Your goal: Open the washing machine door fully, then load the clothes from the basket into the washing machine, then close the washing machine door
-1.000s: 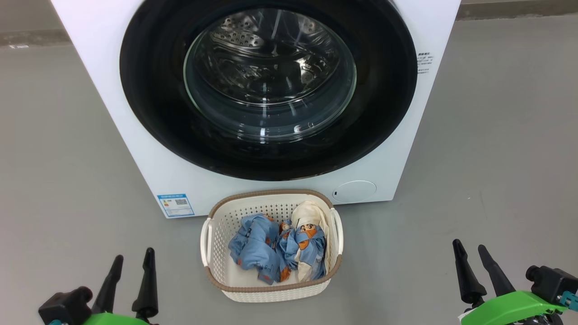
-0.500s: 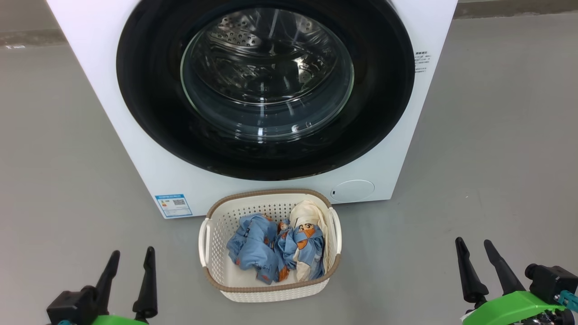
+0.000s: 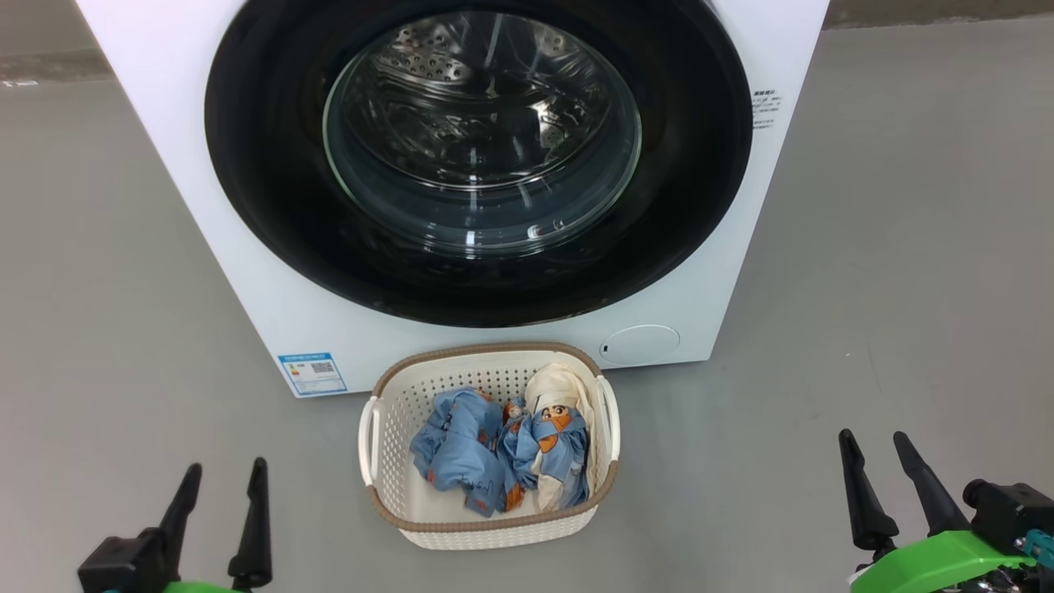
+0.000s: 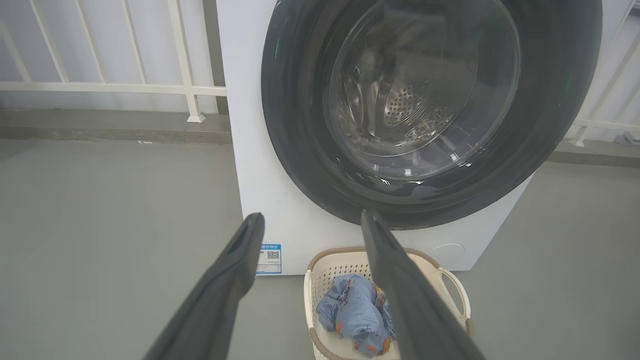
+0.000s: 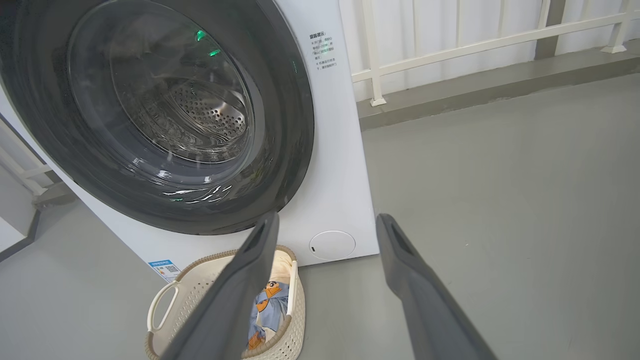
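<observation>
Glass, clear and bowl-shaped, bulges from the middle of the large round washing machine door (image 3: 272, 222), whose wide glossy black rim lies shut against the front of the big white boxy front-loading washing machine (image 3: 165, 156); through the window the perforated steel drum (image 3: 449, 70) shows. The machine stands on a smooth grey floor (image 3: 889, 247), with a small blue label (image 3: 311, 373) at its lower left corner in the head view and a round white cap (image 3: 640, 344) at its lower right. Just in front of the machine, below the door and between label and cap, sits the small cream-white perforated plastic basket (image 3: 494, 535) with a brown woven-look rim and white side handles. Inside it lie the clothes (image 3: 461, 449), soft light-blue fabric with orange cartoon prints and a cream-white piece toward the right, bunched low in the basket. The left gripper (image 3: 227, 466) hovers over the floor well to the basket's left, its jaws wide apart and holding nothing. The right gripper (image 3: 871, 436) hangs well to the basket's right, its jaws likewise spread and empty. Behind the machine, the wrist views show a white railing (image 4: 185, 60).
</observation>
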Available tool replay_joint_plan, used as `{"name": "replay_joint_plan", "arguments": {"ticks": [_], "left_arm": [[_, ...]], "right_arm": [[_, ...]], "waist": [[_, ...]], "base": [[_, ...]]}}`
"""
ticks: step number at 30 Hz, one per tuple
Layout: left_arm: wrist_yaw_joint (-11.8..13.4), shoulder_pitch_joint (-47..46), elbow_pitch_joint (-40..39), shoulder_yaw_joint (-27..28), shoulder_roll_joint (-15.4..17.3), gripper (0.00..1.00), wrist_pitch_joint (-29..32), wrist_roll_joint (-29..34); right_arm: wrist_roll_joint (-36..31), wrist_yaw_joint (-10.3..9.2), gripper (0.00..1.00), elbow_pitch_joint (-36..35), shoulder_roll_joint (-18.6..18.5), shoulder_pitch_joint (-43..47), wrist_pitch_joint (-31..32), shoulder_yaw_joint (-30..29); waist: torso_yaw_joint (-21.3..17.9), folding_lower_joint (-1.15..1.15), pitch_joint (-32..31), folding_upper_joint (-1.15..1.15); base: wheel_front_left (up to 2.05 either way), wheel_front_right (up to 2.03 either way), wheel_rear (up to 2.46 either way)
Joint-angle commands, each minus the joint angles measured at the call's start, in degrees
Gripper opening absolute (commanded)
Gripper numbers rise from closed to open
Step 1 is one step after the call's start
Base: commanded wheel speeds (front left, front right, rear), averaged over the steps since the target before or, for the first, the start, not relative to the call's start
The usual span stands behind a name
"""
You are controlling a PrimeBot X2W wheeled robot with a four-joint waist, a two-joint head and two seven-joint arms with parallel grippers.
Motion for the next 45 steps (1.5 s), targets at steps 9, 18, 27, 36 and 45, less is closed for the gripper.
{"name": "replay_joint_plan", "arguments": {"ticks": [9, 18, 27, 36, 45], "left_arm": [[-0.09, -1.02, 0.61, 3.13, 1.66, 1.00, -0.59, -0.79], [-0.09, -1.36, -1.00, 3.37, 0.98, 1.00, -0.59, 1.41], [-0.09, -1.71, -1.57, 3.09, 0.71, 1.00, -0.59, 1.88], [-0.09, -2.28, -1.67, 3.18, 0.69, 1.00, -0.59, 1.48], [-0.09, -2.82, -1.62, 3.35, 0.49, 1.00, -0.59, 1.27]], "right_arm": [[-0.48, 0.09, 1.00, -1.67, -0.73, -0.74, -0.75, 0.55], [-0.45, 0.09, 1.00, -2.02, -0.37, -1.12, -0.59, 1.25], [-0.62, 0.09, 1.00, -2.10, 0.01, -1.73, -0.73, 1.31], [-0.79, 0.09, 1.00, -2.08, 0.39, -2.11, -0.88, 1.50], [-0.62, 0.09, 1.00, -1.93, 0.56, -2.55, -1.05, 1.62]], "waist": [[-0.04, 0.00, -0.39, 0.00], [0.29, 0.00, 0.42, 0.00], [0.61, 0.00, 1.43, 0.00], [0.61, 0.00, 2.13, 0.00], [0.38, 0.00, 2.41, 0.00]], "base": [[0.00, 0.00, 0.00], [0.16, 0.16, -0.32], [0.83, 0.83, -1.67], [1.23, 1.23, -2.46], [1.23, 1.23, -2.46]]}}
